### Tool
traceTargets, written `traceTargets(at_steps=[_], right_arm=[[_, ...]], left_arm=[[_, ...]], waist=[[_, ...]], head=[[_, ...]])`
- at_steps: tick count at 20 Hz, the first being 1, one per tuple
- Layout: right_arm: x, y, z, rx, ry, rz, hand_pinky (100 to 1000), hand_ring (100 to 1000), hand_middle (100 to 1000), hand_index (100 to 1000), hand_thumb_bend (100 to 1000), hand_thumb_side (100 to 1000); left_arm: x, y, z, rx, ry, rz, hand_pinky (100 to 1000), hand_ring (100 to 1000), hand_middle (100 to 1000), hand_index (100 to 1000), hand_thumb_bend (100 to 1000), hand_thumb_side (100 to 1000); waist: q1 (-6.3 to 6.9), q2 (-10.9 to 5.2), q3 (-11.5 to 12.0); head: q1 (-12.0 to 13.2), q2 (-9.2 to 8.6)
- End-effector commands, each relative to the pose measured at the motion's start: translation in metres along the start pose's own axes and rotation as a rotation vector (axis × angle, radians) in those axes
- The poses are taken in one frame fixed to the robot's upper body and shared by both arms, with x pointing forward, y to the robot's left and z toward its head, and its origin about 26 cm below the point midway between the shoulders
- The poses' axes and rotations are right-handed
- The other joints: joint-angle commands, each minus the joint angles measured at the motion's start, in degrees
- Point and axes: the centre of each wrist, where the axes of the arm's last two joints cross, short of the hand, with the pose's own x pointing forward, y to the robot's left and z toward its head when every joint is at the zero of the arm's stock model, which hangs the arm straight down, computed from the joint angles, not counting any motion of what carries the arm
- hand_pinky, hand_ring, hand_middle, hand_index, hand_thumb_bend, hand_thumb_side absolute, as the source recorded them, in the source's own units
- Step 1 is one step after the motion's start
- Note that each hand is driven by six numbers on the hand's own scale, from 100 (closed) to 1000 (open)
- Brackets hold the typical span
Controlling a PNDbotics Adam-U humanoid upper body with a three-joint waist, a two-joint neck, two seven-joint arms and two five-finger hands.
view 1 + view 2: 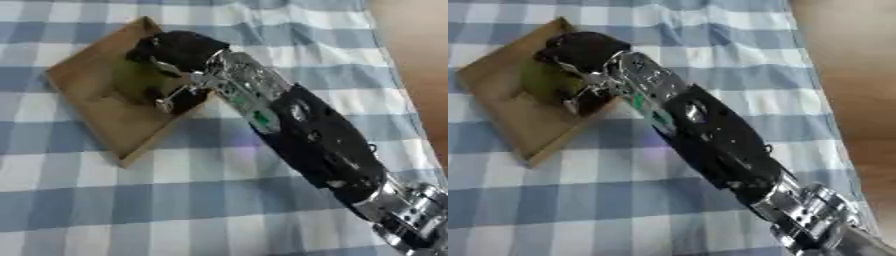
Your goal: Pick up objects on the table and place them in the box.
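A shallow brown box [105, 117] lies on the checked cloth at the upper left. My right arm comes in from the lower right, and my right hand [179, 47] hangs over the box's right half. Its fingers [143, 52] and thumb [166, 101] curl round a green object [133, 77], which sits low inside the box. The hand hides the object's right side, and its shape is blurred. My left hand shows in neither view.
A blue and white checked cloth [175, 200] covers the table. Its right edge [398, 75] runs down the upper right, with brown wood [420, 45] beyond it. My forearm [315, 135] crosses the middle of the cloth.
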Motion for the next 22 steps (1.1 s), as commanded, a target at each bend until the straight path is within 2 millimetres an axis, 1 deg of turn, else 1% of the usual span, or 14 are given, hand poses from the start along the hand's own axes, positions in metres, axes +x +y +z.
traceTargets(at_steps=[1,4,8,10,11,12,13,14,15,17,19,22], right_arm=[[-0.01,-0.031,0.01,-0.056,-0.021,-0.026,913,962,886,959,100,356],[-0.017,-0.051,0.017,-0.083,-0.034,-0.06,905,955,878,950,100,331],[-0.02,-0.073,0.031,-0.121,-0.056,-0.083,903,953,879,956,100,286],[-0.021,-0.08,0.036,-0.119,-0.064,-0.083,910,960,889,969,100,231],[-0.021,-0.081,0.037,-0.104,-0.069,-0.082,915,964,892,970,111,100],[-0.021,-0.079,0.035,-0.074,-0.076,-0.086,917,965,892,973,186,100],[-0.022,-0.077,0.033,-0.041,-0.078,-0.094,916,964,892,972,130,100],[-0.024,-0.074,0.031,-0.018,-0.074,-0.106,914,962,889,969,111,100],[-0.026,-0.072,0.03,-0.01,-0.067,-0.124,907,956,881,958,100,100],[-0.03,-0.075,0.033,-0.04,-0.056,-0.156,904,954,877,952,100,100],[-0.032,-0.085,0.042,-0.105,-0.05,-0.17,894,945,867,936,100,100],[-0.036,-0.108,0.067,-0.241,-0.039,-0.189,884,932,848,910,100,100]], left_arm=[[0.006,0.003,-0.006,-0.013,-0.027,-0.014,784,794,824,907,297,752],[0.006,0.003,-0.006,-0.015,-0.027,-0.014,784,794,824,907,296,751],[0.006,0.004,-0.006,-0.017,-0.026,-0.017,784,794,824,907,297,751],[0.006,0.004,-0.005,-0.016,-0.025,-0.018,784,794,825,907,298,750],[0.006,0.004,-0.005,-0.017,-0.025,-0.017,784,794,825,907,298,749],[0.006,0.003,-0.006,-0.019,-0.026,-0.016,784,794,824,907,299,748],[0.006,0.003,-0.006,-0.021,-0.028,-0.015,784,794,825,907,304,753],[0.006,0.003,-0.006,-0.023,-0.029,-0.013,784,794,825,907,298,747],[0.006,0.003,-0.006,-0.024,-0.03,-0.013,784,794,825,907,297,747],[0.006,0.004,-0.006,-0.022,-0.03,-0.017,784,794,824,907,297,747],[0.006,0.005,-0.005,-0.016,-0.027,-0.02,784,794,824,906,297,747],[0.005,0.006,-0.004,-0.013,-0.026,-0.025,784,794,824,906,297,747]], waist=[[0.52,-1.64,0.21],[0.53,-1.73,0.2],[0.54,-1.83,0.16],[0.56,-1.93,0.08],[0.58,-1.98,0.07],[0.6,-2.03,0.07],[0.62,-2.06,0.09],[0.66,-2.08,0.14],[0.7,-2.09,0.19],[0.72,-2.08,0.23],[0.66,-2.1,0.19],[0.49,-2.2,-0.03]], head=[[0.25,0.58],[0.45,0.87],[0.78,0.93],[0.92,0.82],[0.95,0.76],[0.96,0.69],[0.91,0.65],[0.79,0.65],[0.63,0.63],[0.41,0.57],[0.3,0.58],[0.48,0.59]])
